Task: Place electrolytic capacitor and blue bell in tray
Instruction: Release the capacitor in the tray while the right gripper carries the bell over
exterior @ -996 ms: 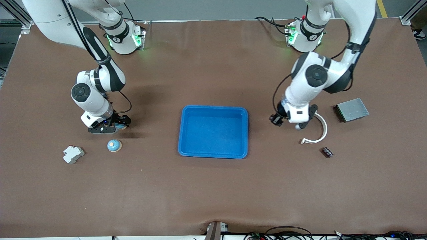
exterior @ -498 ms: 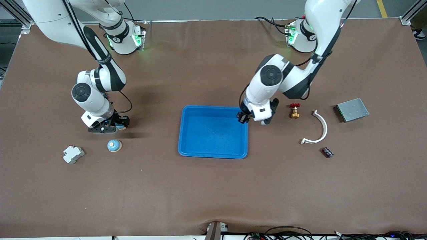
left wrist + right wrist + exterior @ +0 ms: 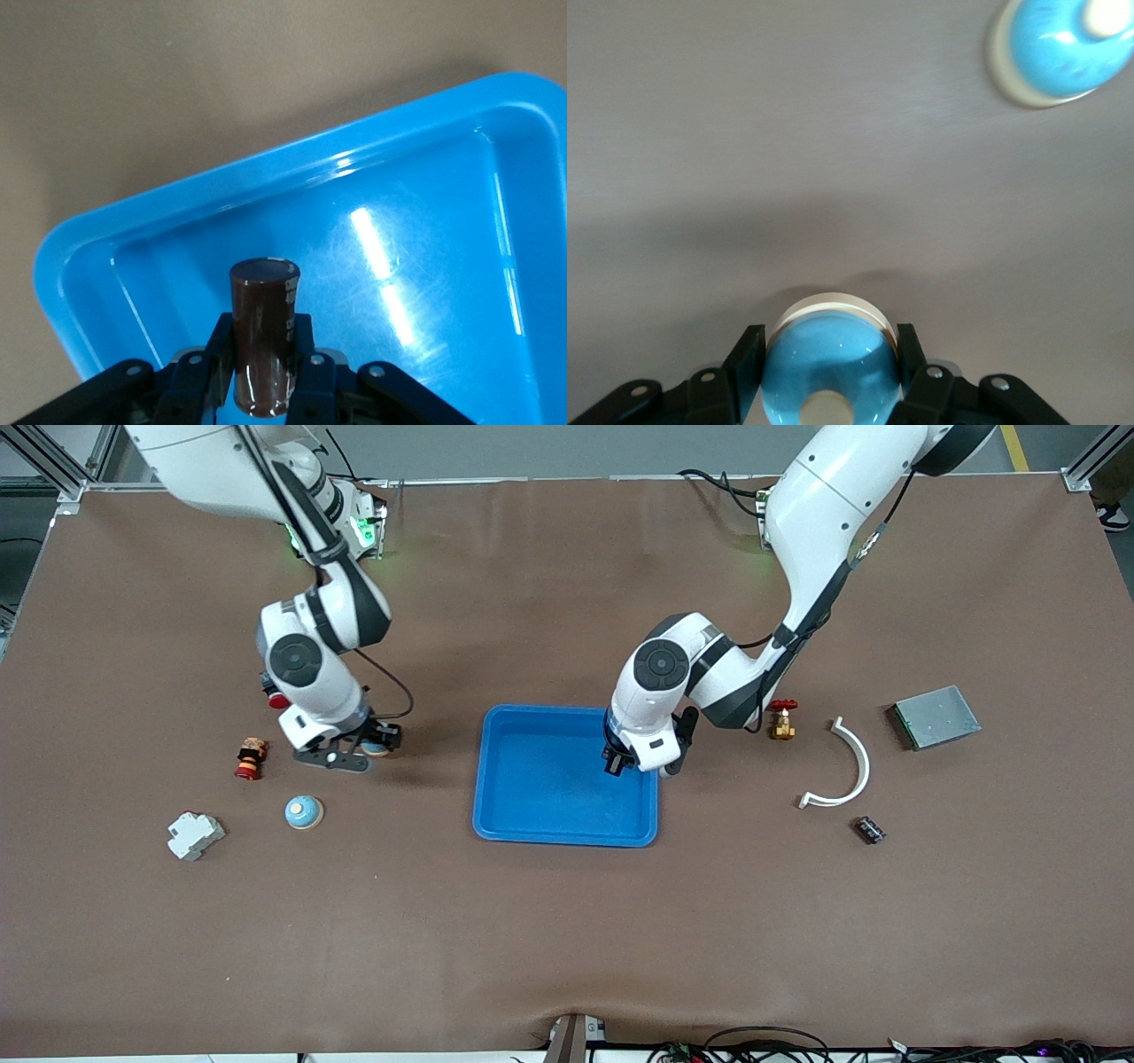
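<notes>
The blue tray (image 3: 549, 788) lies mid-table. My left gripper (image 3: 617, 765) hangs over the tray's end toward the left arm, shut on the electrolytic capacitor (image 3: 263, 328), a dark brown cylinder that stands out from the fingers over the tray floor (image 3: 399, 257). My right gripper (image 3: 361, 751) is above the bare table toward the right arm's end of the tray, shut on a blue bell (image 3: 828, 367) with a cream rim. A second blue bell (image 3: 304, 812) sits on the table nearer the front camera, and it shows in the right wrist view as well (image 3: 1063, 44).
A red-and-brown part (image 3: 250, 758) and a white-grey block (image 3: 195, 835) lie near the right arm. Toward the left arm's end lie a brass valve with a red handle (image 3: 781, 720), a white curved strip (image 3: 846, 766), a small dark part (image 3: 869, 830) and a grey metal box (image 3: 936, 716).
My left arm swung from the white curved strip to over the tray, carrying the capacitor. My right gripper shut on a bell and moved toward the tray, uncovering the red-and-brown part.
</notes>
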`<action>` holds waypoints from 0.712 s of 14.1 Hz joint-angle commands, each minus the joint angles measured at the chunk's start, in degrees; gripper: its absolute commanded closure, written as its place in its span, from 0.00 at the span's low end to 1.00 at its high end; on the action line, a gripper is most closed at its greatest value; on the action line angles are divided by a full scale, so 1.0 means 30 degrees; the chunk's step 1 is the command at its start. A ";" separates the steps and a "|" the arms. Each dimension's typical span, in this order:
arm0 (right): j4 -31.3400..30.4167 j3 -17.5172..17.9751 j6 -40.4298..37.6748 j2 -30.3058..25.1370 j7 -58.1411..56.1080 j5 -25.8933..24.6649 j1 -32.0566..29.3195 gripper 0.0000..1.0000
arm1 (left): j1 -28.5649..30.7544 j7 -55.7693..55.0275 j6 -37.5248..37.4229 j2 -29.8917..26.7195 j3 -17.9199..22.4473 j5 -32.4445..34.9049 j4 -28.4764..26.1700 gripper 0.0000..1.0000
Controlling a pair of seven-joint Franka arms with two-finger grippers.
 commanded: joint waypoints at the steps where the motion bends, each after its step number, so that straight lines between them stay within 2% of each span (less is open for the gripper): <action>1: 0.1307 -0.0124 -0.1553 -0.0113 0.2588 0.0000 0.1320 1.00 | -0.0367 -0.0329 -0.0293 0.0490 0.0185 0.0458 0.0946 0.86; 3: 0.2364 -0.0153 -0.2146 -0.0025 0.3412 0.1748 0.2576 1.00 | -0.0338 -0.0298 -0.0322 0.0344 0.0214 0.0458 0.1005 0.09; 4: 0.2804 -0.0183 -0.2263 0.0034 0.4024 0.2716 0.3251 1.00 | -0.0309 -0.0269 -0.0409 0.0256 0.0273 0.0487 0.1092 0.00; 8: 0.5439 -0.0212 -0.2645 0.1904 0.7364 0.3018 0.4808 1.00 | 0.0332 0.0079 -0.3976 -0.1146 0.0508 0.1453 0.2408 0.00; 10: 0.6582 -0.0212 -0.2616 0.3017 0.8478 0.3019 0.5247 1.00 | 0.1181 0.1218 -0.4947 -0.2054 0.0478 0.1454 0.2353 0.00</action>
